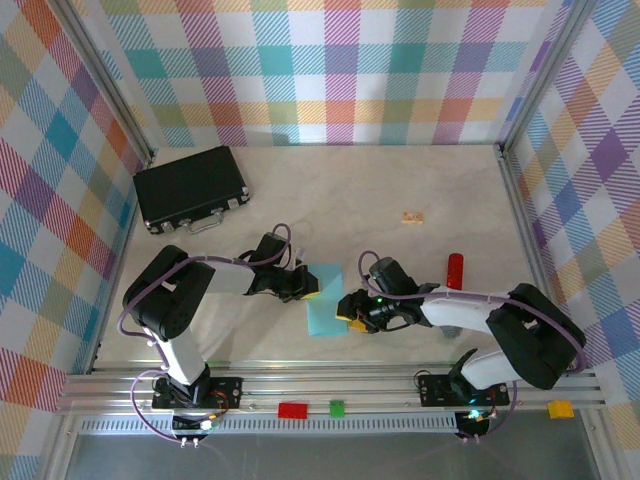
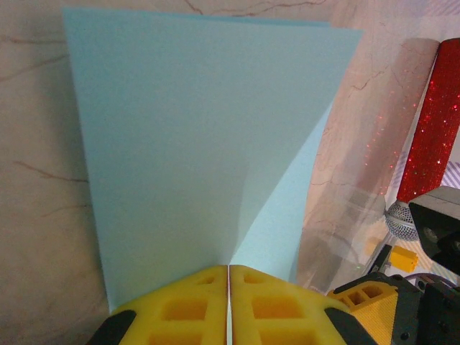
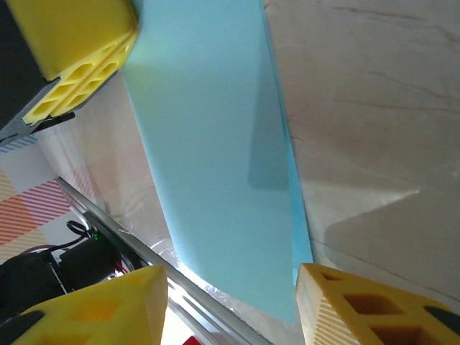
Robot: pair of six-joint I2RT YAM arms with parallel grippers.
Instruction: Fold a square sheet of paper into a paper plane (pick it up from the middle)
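1. Near the table's middle, the right gripper [image 3: 230,287] stands open, its yellow fingers astride the near end of the thin, light turquoise square sheet of paper [image 1: 325,300].
2. The sheet lies doubled over on the pale marbled table [image 1: 400,180], and the left gripper [image 2: 228,277] is closed on its left edge.
3. This looks like the centre fold. Next, the right fingers should press along the crease while the left pins the layers.
4. Farther right lies a red glittery microphone [image 1: 455,270]; far left sits a black case [image 1: 190,188].
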